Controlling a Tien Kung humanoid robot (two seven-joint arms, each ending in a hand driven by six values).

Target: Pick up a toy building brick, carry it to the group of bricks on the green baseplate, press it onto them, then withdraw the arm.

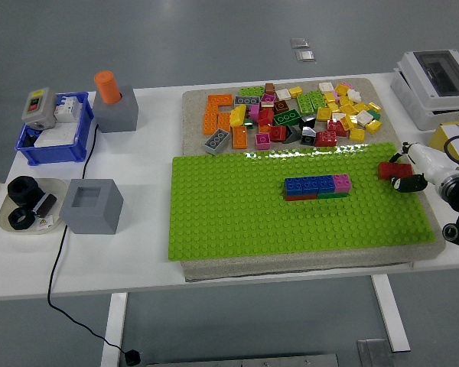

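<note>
Red brick: a red toy brick (391,169) sits at the right edge of the green baseplate (237,214), between the robot's fingers; whether they grip it, I can't tell.
Right hand: the right hand (413,170) comes in from the right, white and black fingers (407,183) around that red brick; whether the brick is lifted or resting on the studs, I can't tell.
Brick group: a short stack, blue bricks (309,184) with a pink one at the right end over red and green layers, stands mid-plate, well apart from the hand, to its left.
Step in hand: my read is the grasp, made already or not I can't tell, with the carry to the stack to follow it.
Next move: close on the brick if it isn't gripped yet, travel left across the plate, line the brick's studs up over the stack, then press straight down; a skewed approach could shove the stack.
Loose pile: the mixed loose bricks (306,115) lie on the beige mat behind the baseplate.
Left arm: out of shot.
Surroundings: grey block with orange cylinder (105,86), blue bin (53,138), hollow grey cube (91,205) at the left of the table.
</note>
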